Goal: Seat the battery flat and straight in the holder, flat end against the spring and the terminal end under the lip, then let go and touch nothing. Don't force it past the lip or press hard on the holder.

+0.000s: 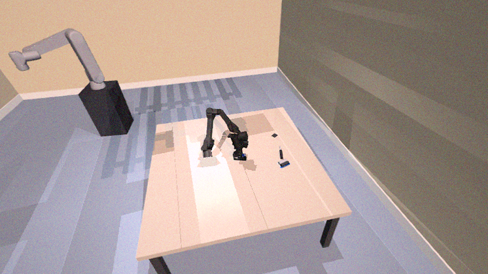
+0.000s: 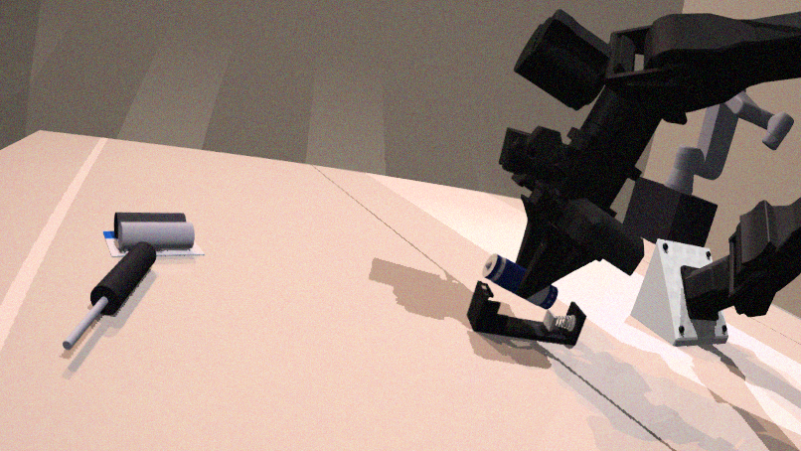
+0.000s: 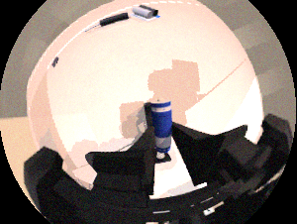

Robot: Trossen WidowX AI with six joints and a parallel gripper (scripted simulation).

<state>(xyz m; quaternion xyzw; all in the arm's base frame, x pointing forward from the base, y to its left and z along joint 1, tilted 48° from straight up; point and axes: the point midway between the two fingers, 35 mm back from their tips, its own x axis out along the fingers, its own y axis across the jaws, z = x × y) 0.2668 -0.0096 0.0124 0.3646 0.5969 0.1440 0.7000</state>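
Note:
The blue battery (image 2: 504, 272) (image 3: 159, 120) is held between the fingers of my gripper (image 2: 530, 286) (image 3: 160, 147) (image 1: 239, 157). It hangs just above the black holder (image 2: 507, 325), roughly in line with it but tilted. Its blue-banded end (image 2: 548, 296) points down toward the spring (image 2: 563, 322) at the holder's right end. Its whitish terminal end is higher, over the lip end (image 2: 480, 299). The battery does not touch the holder's floor. The holder lies flat on the table (image 2: 313, 313). In the top view the gripper covers the holder.
A grey and a black cylinder lie on a small card far left, with a black-handled screwdriver in front. The arm's white base mount (image 2: 675, 296) stands right of the holder. A small dark piece (image 1: 274, 135) lies farther back. A grey arm on a black pedestal (image 1: 106, 107) stands off the table.

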